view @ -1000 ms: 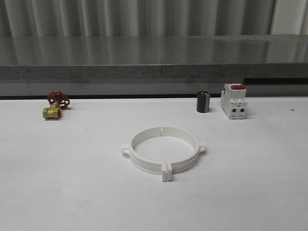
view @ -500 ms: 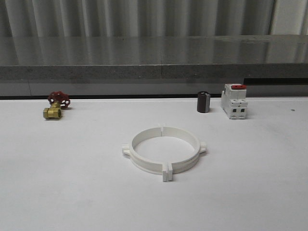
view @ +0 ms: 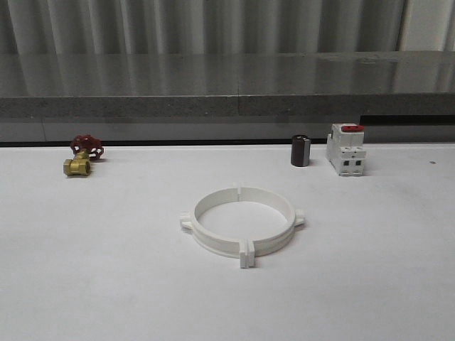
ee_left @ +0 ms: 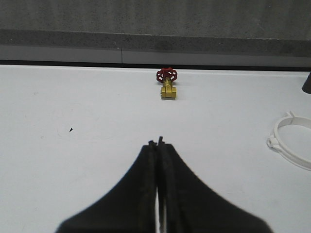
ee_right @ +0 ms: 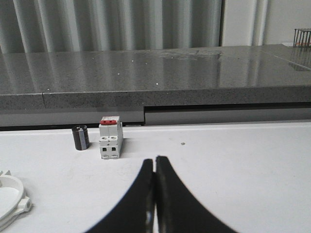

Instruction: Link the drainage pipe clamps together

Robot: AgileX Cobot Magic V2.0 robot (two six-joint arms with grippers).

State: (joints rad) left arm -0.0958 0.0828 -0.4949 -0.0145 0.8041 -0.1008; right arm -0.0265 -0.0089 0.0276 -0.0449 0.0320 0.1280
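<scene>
The two drainage pipe clamps (view: pixel 242 222) sit joined as a full ring on the counter (view: pixel 106 284); job looks done, both arms' jaws closed empty.

You are looking over a white table (view: pixel 85 284) that fills the near ground, matte and evenly lit, with faint scuffs and a small dark speck (ee_left: pixel 71 129) on it; behind its far edge runs a long grey speckled stone ledge (view: pixel 213 85), its polished top reflecting pale vertical streaks; a seam divides the ledge's front face near the middle, and a dark recess (view: pixel 405 119) opens under it toward the right; beyond hangs a wall of grey vertical corrugated panels (view: pixel 213 25); at far right a lighter, whitish upright section (ee_right: pixel 243 22) interrupts it.
</scene>
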